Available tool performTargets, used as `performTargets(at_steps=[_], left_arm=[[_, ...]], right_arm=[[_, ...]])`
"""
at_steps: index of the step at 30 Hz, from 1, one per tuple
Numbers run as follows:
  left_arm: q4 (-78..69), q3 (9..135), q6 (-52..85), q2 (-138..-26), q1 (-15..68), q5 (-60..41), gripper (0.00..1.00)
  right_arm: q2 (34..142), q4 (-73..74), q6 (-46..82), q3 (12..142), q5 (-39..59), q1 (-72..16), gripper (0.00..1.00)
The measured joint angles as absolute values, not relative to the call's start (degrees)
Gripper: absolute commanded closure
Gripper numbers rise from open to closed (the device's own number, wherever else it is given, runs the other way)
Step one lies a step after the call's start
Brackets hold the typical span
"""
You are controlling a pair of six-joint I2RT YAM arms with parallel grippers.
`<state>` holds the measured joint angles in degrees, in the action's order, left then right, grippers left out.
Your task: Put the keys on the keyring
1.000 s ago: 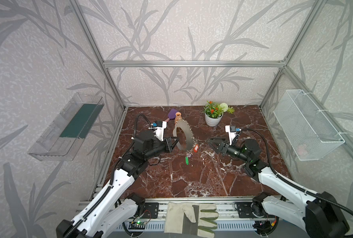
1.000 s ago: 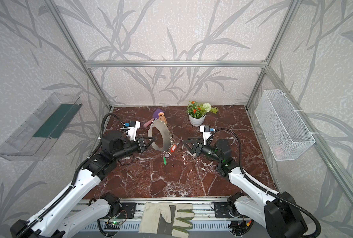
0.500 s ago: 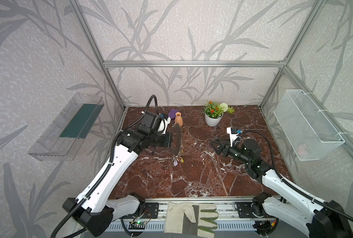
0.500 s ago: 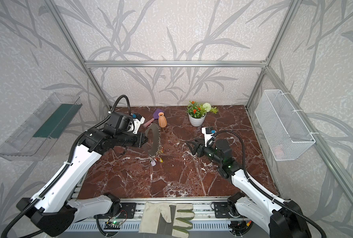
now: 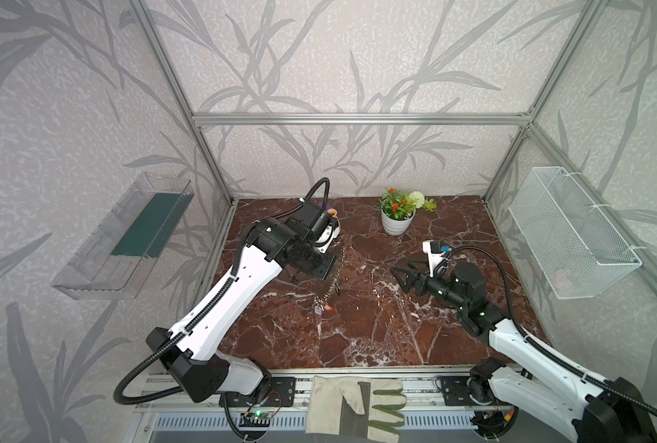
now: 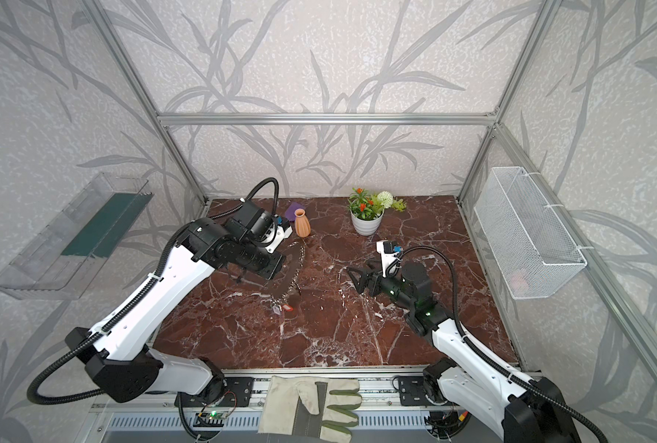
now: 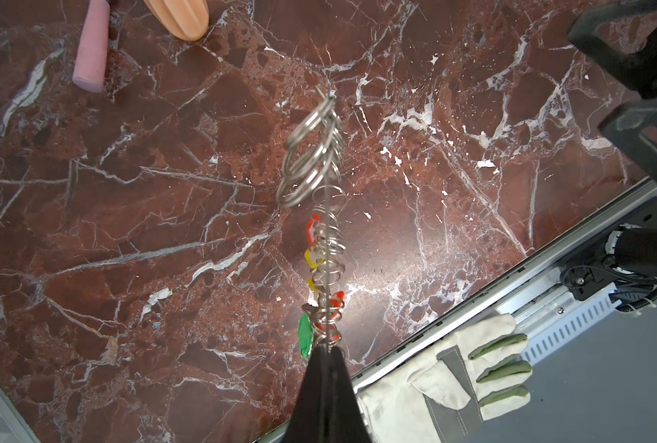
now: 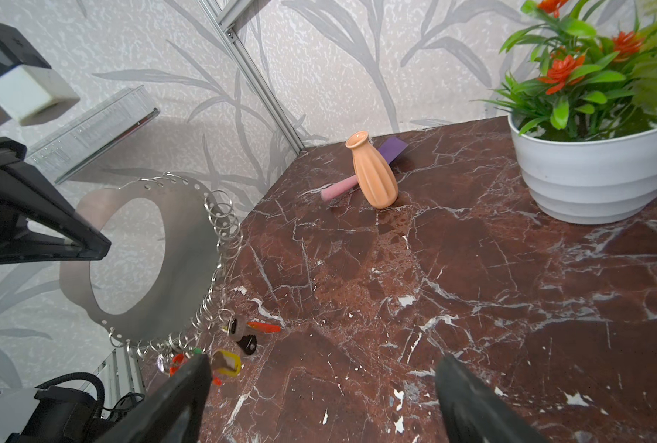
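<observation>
My left gripper point(image 7: 326, 347) is shut on the edge of the keyring point(image 8: 188, 261), a flat grey plate with a large hole and a fringe of silver split rings, and holds it upright above the marble. In both top views the keyring point(image 5: 338, 268) point(image 6: 296, 268) shows almost edge-on. The keys point(image 8: 238, 337) point(image 5: 321, 307) point(image 6: 279, 307), red, yellow and green tags point(image 7: 311, 259), dangle from rings at its lower edge. My right gripper point(image 8: 323, 364) point(image 5: 399, 274) stands wide open with nothing between its fingers. It sits to the right of the keyring, clear of it.
An orange vase point(image 6: 302, 224) and a pink-and-purple tool point(image 8: 342, 186) sit at the back left. A potted plant point(image 5: 397, 214) stands at the back. A wire basket point(image 5: 572, 237) and a clear shelf point(image 5: 127, 237) hang on the walls. A glove point(image 5: 357, 402) lies on the front rail.
The left arm has risen and swung the keyring leftward, turning it edge-on to the top views. The right gripper has opened wider and drawn back from the keys.
</observation>
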<state>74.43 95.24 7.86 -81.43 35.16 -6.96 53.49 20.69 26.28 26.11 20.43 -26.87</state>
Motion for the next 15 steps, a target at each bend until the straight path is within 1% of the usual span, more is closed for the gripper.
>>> performTargets(at_steps=[9, 15], left_arm=[[74.89, 95.66, 5.85, -82.50, 35.20, -9.50, 1.00], [73.45, 95.61, 5.72, -83.81, 35.20, -13.58, 1.00]], right_arm=[[51.37, 19.90, 26.04, 25.61, 20.43, -26.87, 0.00], [51.18, 19.35, 25.85, 25.50, 20.40, -26.87, 0.01]])
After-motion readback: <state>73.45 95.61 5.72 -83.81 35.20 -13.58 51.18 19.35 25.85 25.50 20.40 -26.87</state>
